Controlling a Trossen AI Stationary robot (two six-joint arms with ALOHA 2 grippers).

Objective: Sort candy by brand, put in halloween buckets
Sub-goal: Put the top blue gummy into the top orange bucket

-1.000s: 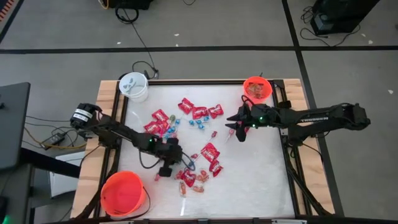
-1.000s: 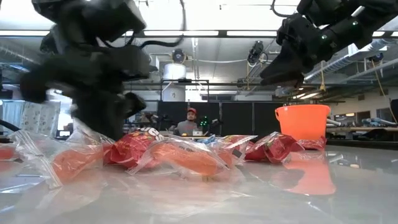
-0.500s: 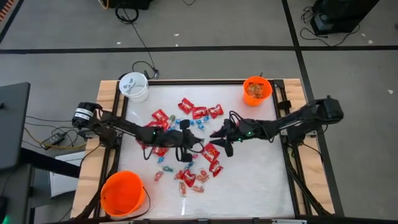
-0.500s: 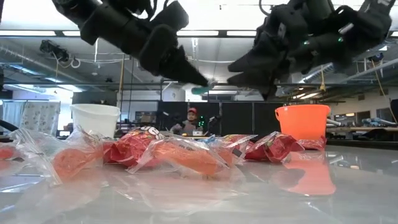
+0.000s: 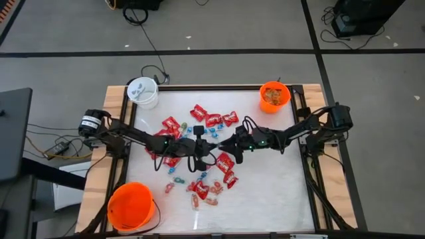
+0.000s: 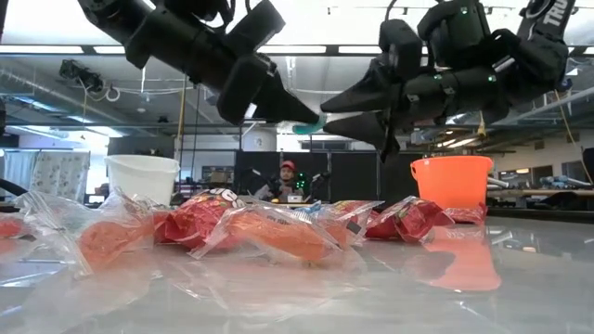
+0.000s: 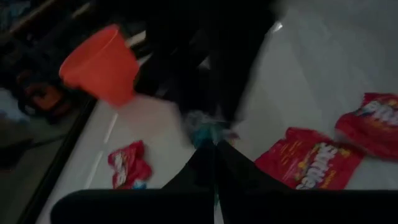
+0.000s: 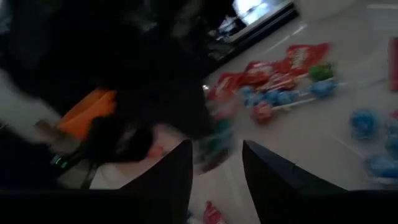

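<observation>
Red packets [image 5: 214, 121], blue pieces [image 5: 211, 131] and clear-wrapped sweets [image 5: 202, 194] lie loose on the table's middle. Above this pile, my left gripper [image 5: 211, 146] is shut on a small teal-wrapped candy [image 6: 311, 125]. My right gripper [image 5: 226, 147] faces it tip to tip and is open, one finger above and one below the candy [image 8: 214, 140]. The white bucket [image 5: 143, 93] stands at the far left corner. The small orange bucket [image 5: 274, 95] is at the far right and the larger orange one [image 5: 131, 206] at the near left. My left gripper pinches the teal-wrapped candy [image 7: 202, 129] between its fingertips [image 6: 295, 113]. The fingers come nearly level from the table's left. The candy sticks out past the tips, lifted clear above the pile. My right gripper: whether a finger touches the candy, I cannot tell.
The small orange bucket holds several sweets. The table's right half and near right corner [image 5: 279, 192] show bare surface. A raised frame [image 5: 312, 179] borders the table. Beyond the far edge, a person [image 6: 286, 181] sits in the room.
My left gripper has risen out of the near part of the pile with the small candy. It has moved right and toward the far edge, and tipped from pointing down to nearly level. My right gripper has come down and left from beside the small orange bucket to meet it.
</observation>
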